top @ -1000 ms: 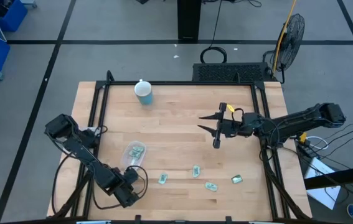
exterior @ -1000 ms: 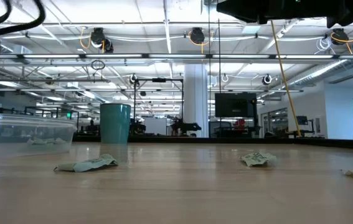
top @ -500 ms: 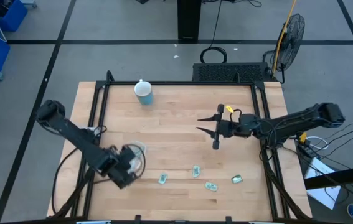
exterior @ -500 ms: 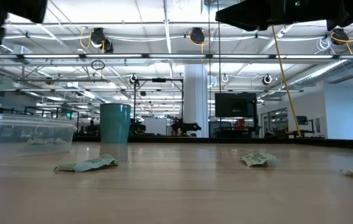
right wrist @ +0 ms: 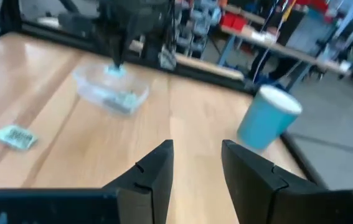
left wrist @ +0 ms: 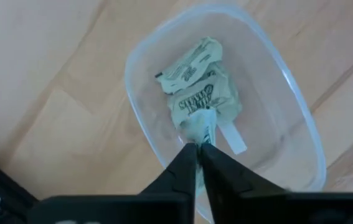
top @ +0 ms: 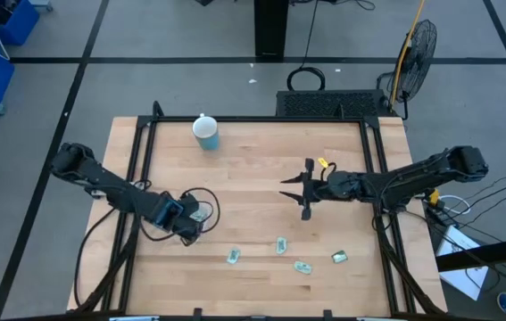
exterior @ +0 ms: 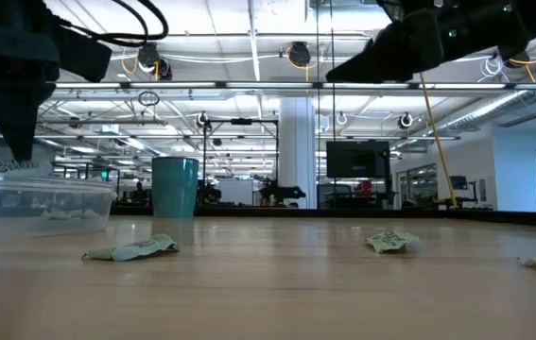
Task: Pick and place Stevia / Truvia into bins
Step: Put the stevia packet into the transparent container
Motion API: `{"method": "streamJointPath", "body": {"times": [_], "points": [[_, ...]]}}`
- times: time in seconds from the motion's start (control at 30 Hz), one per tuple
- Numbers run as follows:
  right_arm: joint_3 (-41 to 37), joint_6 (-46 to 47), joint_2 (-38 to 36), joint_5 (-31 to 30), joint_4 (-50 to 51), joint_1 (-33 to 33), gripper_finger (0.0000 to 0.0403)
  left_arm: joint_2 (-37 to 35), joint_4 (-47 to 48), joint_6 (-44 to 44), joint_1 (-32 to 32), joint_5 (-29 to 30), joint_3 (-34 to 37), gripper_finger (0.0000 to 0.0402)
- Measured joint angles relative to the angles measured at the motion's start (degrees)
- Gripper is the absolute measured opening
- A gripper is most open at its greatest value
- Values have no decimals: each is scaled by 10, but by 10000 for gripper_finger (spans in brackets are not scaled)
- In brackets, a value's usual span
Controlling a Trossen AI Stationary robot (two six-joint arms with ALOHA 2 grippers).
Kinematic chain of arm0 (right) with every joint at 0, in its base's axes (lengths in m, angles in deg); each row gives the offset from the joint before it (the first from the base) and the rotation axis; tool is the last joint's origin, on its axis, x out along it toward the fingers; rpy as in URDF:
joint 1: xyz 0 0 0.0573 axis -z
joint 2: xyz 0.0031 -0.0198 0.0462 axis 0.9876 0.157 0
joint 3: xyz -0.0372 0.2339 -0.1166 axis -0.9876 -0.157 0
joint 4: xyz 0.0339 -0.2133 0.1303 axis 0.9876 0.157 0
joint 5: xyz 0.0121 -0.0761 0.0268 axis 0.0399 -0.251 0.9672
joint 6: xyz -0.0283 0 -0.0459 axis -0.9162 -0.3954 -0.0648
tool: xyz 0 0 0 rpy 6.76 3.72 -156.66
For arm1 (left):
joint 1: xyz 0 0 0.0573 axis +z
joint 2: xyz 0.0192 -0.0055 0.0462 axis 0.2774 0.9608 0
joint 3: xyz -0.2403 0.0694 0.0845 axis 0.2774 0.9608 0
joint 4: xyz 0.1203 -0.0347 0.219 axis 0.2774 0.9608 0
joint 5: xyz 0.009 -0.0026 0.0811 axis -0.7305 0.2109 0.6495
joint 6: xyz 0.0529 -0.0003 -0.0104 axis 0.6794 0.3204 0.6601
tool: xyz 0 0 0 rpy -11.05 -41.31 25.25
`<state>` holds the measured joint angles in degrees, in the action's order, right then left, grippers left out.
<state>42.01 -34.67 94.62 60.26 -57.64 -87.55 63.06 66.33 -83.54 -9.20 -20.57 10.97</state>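
Observation:
The clear oblong tub (top: 201, 214) stands on the table's left half with a few pale green packets (left wrist: 198, 87) inside. My left gripper (left wrist: 199, 152) hovers above the tub, shut on one more packet. Several packets lie loose on the wood near the near edge: (top: 233, 257), (top: 281, 244), (top: 302, 267), (top: 339, 257). My right gripper (top: 299, 192) hangs open above the table's middle, right of the tub, touching nothing; the tub (right wrist: 111, 93) shows far off in its wrist view. My left gripper pinches a green-and-white packet by its upper end (left wrist: 202, 132) between the two fingertips, coming from above and pointing down. The packet hangs below the fingers (exterior: 14, 166), lifted clear, just over the tub's open top.
A blue-green cup with a white inside (top: 205, 132) stands near the table's far edge, left of centre. Black frame rails (top: 136, 169) run along the table's left and right sides. Bare wood lies between the tub and the right gripper.
My left gripper has travelled from the table's near left corner toward the far edge and stands over the tub, still shut on the packet. My right gripper has dropped a little and shifted slightly left.

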Motion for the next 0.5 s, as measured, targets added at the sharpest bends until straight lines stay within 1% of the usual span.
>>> {"method": "streamJointPath", "body": {"times": [0.13,0.27,0.4,0.5], "points": [[3,31,-1,-14,38,-36,128,0,-3,34,15,5,0,82],[23,88,1,-17,105,-79,128,0,-25,83,28,18,0,121],[31,129,30,-19,108,-122,128,0,-36,146,43,40,-22,137],[31,167,75,-43,106,-149,128,0,-39,190,59,77,-52,136]]}}
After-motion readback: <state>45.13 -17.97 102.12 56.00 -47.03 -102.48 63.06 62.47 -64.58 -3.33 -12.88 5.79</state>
